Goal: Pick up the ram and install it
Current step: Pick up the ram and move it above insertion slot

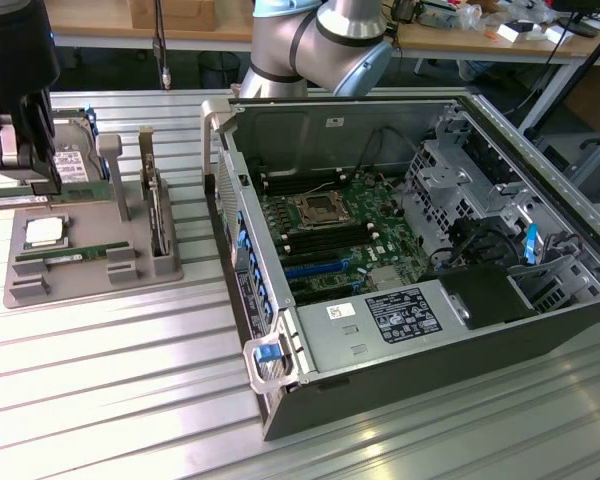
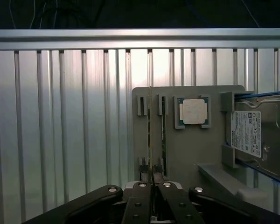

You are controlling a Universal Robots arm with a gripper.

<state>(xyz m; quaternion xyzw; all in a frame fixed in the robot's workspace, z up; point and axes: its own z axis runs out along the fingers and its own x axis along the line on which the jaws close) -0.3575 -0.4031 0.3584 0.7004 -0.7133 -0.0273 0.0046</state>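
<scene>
My gripper (image 1: 25, 172) hangs above the grey holder tray (image 1: 90, 285) at the exterior view's left, shut on the ram (image 2: 150, 121). The ram is a thin green stick seen edge-on, running out from between the fingertips of my gripper (image 2: 152, 176). In the exterior view the ram (image 1: 80, 198) shows as a narrow green strip just under the gripper. Another green stick (image 1: 65, 257) lies in a slot of the tray. The open computer case (image 1: 280, 400) lies at the exterior view's right, and the long memory slots (image 1: 330, 235) on its motherboard are bare.
On the tray sit a square silver CPU (image 1: 43, 232), a hard drive (image 2: 252, 135) and an upright card with a metal bracket (image 1: 156, 215). The arm's grey body (image 1: 320, 45) stands behind the case's back wall. The table is ribbed aluminium (image 1: 110, 400).
</scene>
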